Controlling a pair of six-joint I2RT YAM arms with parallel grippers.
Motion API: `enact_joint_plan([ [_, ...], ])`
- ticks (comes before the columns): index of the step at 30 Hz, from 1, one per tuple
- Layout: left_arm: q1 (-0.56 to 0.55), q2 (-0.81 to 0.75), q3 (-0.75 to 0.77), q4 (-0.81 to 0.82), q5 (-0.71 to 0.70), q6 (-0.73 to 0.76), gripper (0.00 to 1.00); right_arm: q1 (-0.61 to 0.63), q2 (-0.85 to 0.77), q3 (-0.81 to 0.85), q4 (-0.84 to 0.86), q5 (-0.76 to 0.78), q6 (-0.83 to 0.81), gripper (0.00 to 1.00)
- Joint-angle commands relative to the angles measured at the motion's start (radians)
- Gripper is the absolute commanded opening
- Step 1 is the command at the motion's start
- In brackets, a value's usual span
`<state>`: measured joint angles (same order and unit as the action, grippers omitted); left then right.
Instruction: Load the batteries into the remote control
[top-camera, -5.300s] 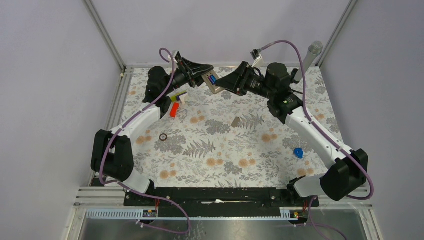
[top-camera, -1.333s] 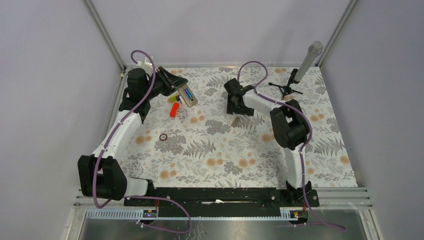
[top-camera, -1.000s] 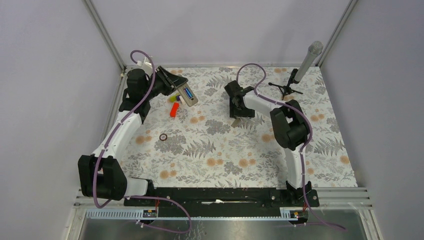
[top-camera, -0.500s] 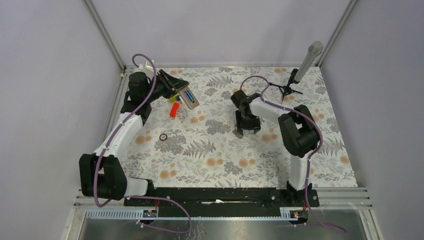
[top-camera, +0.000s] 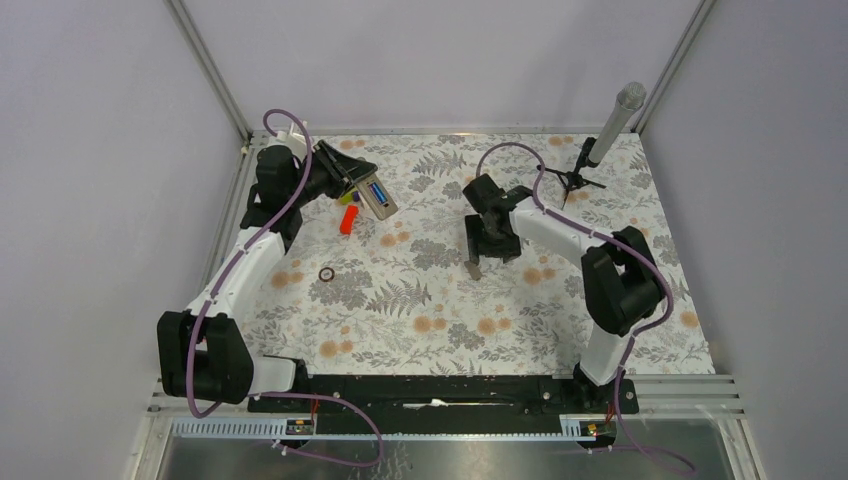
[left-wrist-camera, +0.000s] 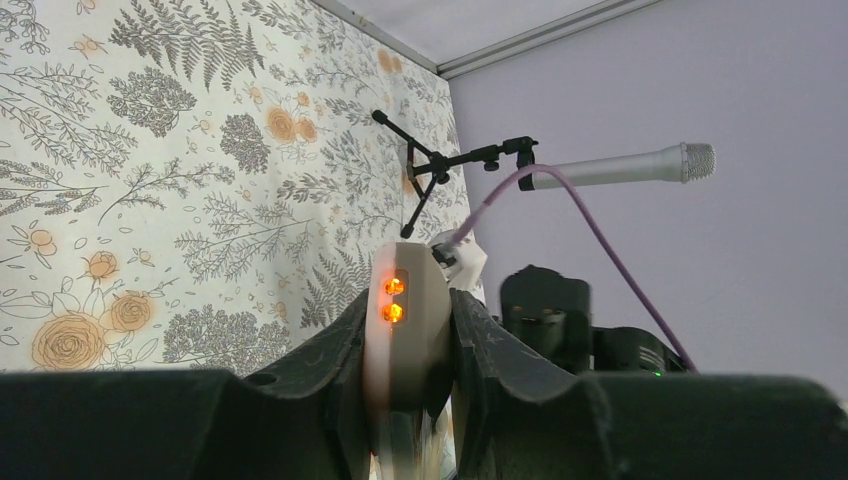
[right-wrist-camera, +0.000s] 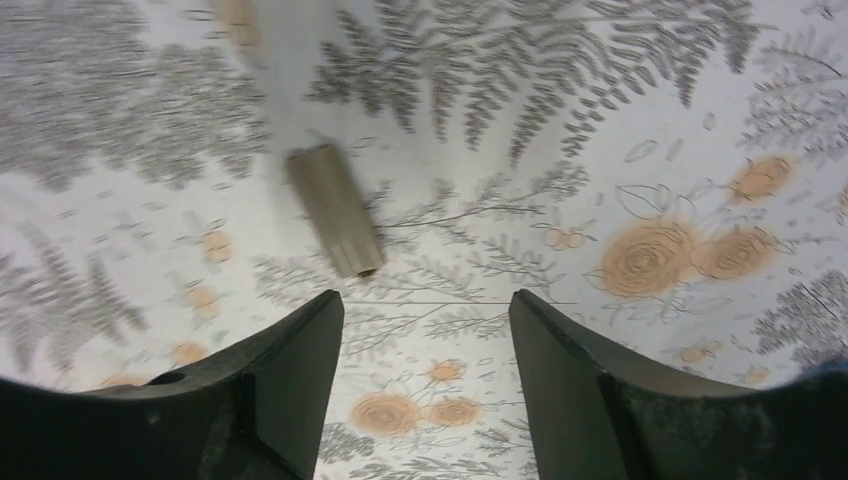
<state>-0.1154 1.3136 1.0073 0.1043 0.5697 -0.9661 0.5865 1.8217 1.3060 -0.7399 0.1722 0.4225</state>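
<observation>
At far left, the left claw clamps the remote control recess-up, batteries showing; the right claw hangs wide near the grey cover on the desk, presumably to collect it.

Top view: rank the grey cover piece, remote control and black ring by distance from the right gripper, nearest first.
1. grey cover piece, on the mat right beside the right gripper.
2. remote control, held up, off to the left.
3. black ring, on the mat, farther left.
</observation>
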Motion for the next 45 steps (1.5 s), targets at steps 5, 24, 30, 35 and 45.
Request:
enact_joint_plan([
  [5, 0.008, -0.039, 0.029, 0.040, -0.018, 0.020, 0.00, 0.034, -0.034, -0.010, 0.099, -0.198, -0.104, 0.79],
  [24, 0.016, -0.004, 0.062, 0.034, 0.004, 0.025, 0.00, 0.042, 0.093, 0.037, 0.065, -0.189, -0.247, 0.64],
  [30, 0.019, 0.006, 0.056, 0.046, 0.011, 0.018, 0.00, 0.044, 0.111, 0.037, 0.066, -0.177, -0.241, 0.55],
  [35, 0.023, 0.003, 0.050, 0.052, 0.012, 0.017, 0.00, 0.048, 0.125, 0.044, 0.059, -0.156, -0.241, 0.55],
  [45, 0.029, 0.001, 0.044, 0.054, 0.016, 0.014, 0.00, 0.050, 0.146, 0.061, 0.057, -0.165, -0.217, 0.46],
])
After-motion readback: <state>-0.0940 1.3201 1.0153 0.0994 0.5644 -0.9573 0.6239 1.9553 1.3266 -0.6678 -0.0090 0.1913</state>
